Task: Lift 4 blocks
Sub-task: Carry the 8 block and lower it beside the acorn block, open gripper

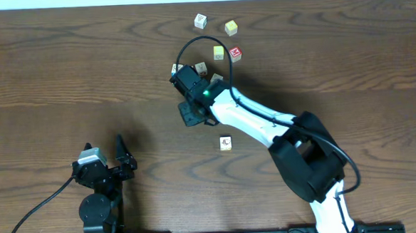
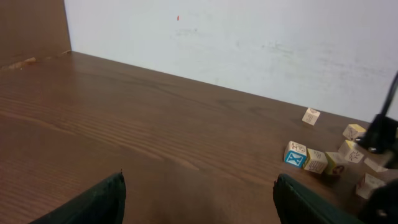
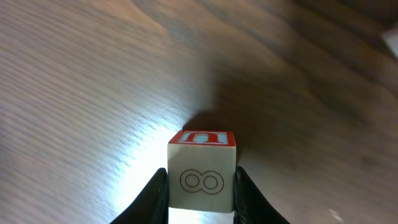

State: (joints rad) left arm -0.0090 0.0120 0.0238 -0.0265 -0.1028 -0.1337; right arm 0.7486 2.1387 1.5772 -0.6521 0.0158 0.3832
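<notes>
In the overhead view, the right gripper (image 1: 183, 73) is seen lowered just in front of a cluster of alphabet blocks (image 1: 201, 68) at the far middle of the table (image 1: 48, 68). Its fingertips are hidden under the wrist, so neighbouring cubes could be nudged or dragged as it rises. A lone cream block (image 1: 226, 143) lies well apart, nearer the robot, and the left gripper (image 1: 103, 147) is parked wide open. In the left wrist view, its spread fingers (image 2: 102, 199) frame bare wood, with the cluster far to the right. In the right wrist view, the jaws are closed against both sides of a cream block (image 3: 202, 171) with a red-lettered top, held just above the table. Only the fingertips are engaged, so a slip or twist could be caused by a quick lift.
</notes>
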